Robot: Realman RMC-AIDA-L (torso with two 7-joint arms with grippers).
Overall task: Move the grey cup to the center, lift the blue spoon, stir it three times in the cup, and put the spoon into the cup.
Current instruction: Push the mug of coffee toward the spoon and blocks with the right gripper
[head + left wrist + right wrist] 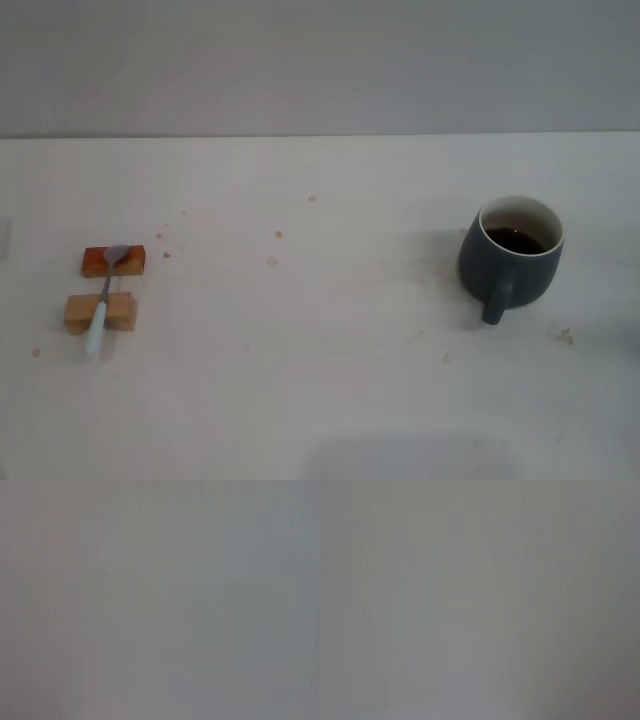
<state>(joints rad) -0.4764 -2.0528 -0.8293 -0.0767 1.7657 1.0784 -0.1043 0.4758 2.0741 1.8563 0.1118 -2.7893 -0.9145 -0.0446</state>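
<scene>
The grey cup (pixel 510 256) stands upright on the right side of the white table, its handle turned toward me and dark liquid inside. Far to the left lies the blue spoon (pixel 104 300), its metal bowl resting on a reddish wooden block (pixel 113 261) and its pale handle across a lighter wooden block (pixel 99 312). Neither gripper appears in the head view. Both wrist views show only a plain grey surface, with no fingers and no objects.
The white table (pixel 300 330) carries a few small brownish specks, some near the cup and some around its middle. A grey wall runs behind the table's far edge.
</scene>
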